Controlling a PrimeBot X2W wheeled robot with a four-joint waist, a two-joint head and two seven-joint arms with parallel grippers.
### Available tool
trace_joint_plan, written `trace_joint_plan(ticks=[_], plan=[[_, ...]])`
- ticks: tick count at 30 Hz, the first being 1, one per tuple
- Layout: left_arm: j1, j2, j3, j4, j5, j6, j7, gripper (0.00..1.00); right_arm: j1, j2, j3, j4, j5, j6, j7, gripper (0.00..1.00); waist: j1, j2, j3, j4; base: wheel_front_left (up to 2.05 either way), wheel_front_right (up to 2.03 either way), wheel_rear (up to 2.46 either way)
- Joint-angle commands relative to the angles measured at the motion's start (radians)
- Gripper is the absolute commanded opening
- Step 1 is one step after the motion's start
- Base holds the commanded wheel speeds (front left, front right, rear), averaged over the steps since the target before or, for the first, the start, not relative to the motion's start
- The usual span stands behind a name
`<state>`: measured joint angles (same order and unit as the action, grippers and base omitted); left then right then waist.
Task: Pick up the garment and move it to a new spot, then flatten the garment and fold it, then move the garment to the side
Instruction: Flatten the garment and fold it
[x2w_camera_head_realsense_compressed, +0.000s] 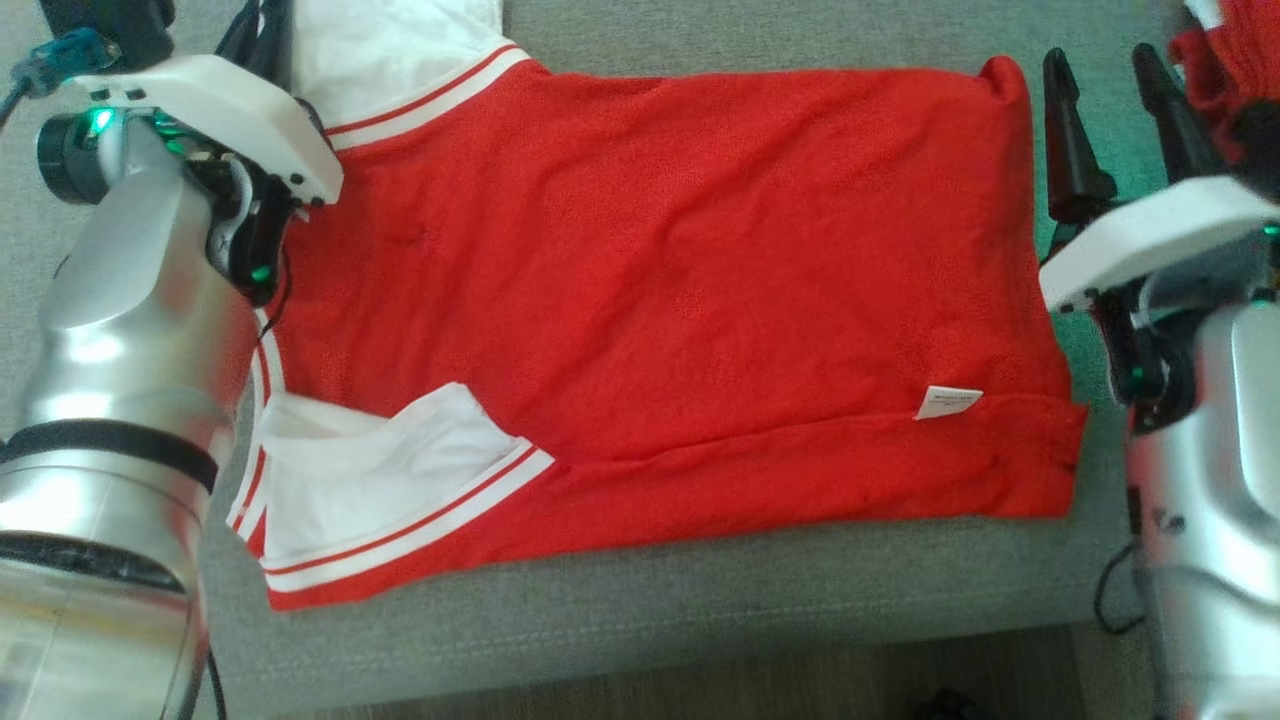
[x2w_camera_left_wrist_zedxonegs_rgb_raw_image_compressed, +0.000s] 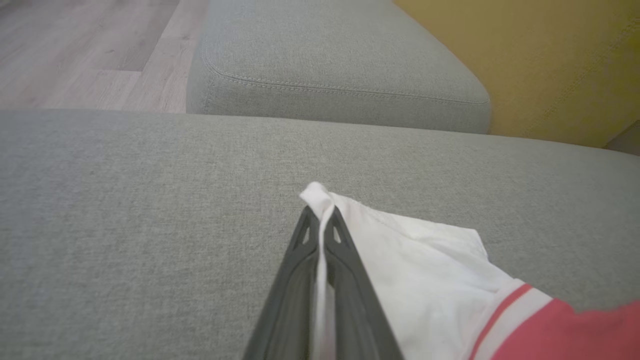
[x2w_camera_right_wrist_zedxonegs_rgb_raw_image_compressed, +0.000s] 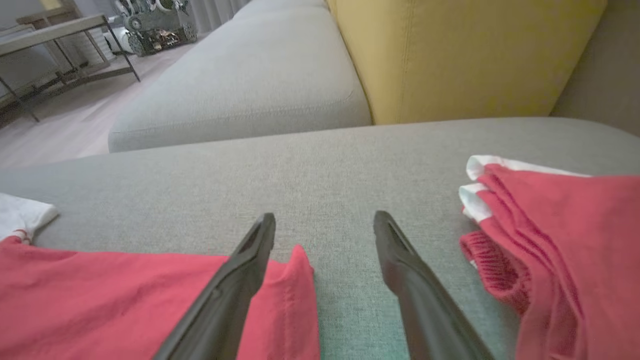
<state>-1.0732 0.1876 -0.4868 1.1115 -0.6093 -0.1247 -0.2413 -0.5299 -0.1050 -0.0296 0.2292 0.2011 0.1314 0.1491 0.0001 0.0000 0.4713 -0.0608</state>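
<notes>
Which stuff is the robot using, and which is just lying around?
For the job: red fabric jersey with white sleeves; left pincer, pinching a white sleeve; right pincer, open.
Lying about: folded red-and-white clothes; yellow fabric cushion; grey metal-legged table.

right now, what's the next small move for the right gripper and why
Probably nudge the open right gripper onto the garment's red corner beside its finger and close: the left gripper is shut on the white sleeve, so that edge lacks a second hold.
</notes>
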Motion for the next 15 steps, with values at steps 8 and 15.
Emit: trace_joint_plan(ticks=[8, 15], plan=[[-0.026, 0.031, -0.017, -0.031, -0.027, -0.006, -0.02, 0.0, -0.12, -0.054, 0.093, 0.18, 0.048, -0.001, 0.12, 1.0, -0.0001, 0.0, 0.004, 0.011, 0.0, 0.0, 0.0], [-0.028, 0.03, -0.023, -0.043, -0.045, -0.006, -0.02, 0.0, -0.18, -0.075, 0.166, 0.301, 0.097, -0.001, 0.144, 0.28, -0.0001, 0.0, 0.001, 0.021, 0.0, 0.0, 0.0]])
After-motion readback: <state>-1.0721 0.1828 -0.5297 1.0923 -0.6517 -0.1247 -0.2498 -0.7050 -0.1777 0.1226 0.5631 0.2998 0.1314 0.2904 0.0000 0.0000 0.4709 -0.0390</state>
